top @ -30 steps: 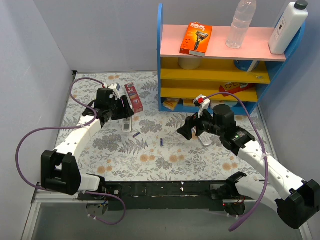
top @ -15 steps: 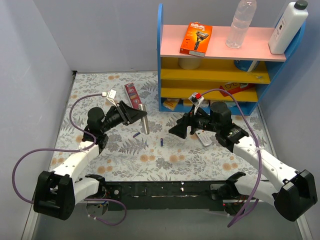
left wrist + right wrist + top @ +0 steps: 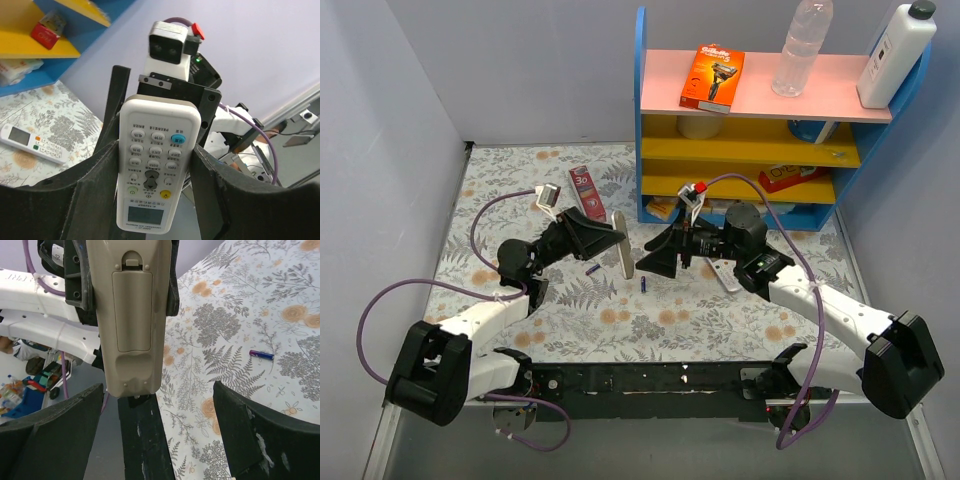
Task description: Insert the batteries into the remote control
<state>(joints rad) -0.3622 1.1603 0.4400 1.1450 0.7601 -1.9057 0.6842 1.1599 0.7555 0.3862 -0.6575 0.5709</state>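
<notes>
Between the fingers of our left gripper (image 3: 612,242) we clamp the remote control (image 3: 157,160), battery cover (image 3: 132,310) facing our wide-open right gripper (image 3: 648,262), so next is probably sliding that cover off.

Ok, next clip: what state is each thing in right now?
held remote: raised off the table, battery cover closed.
left gripper: jaws shut on the held remote.
right gripper: jaws open, empty.
batteries: lying loose on the table.
second remote: flat on the table, face up.
clear bottle: upright on top of the shelf.
</notes>
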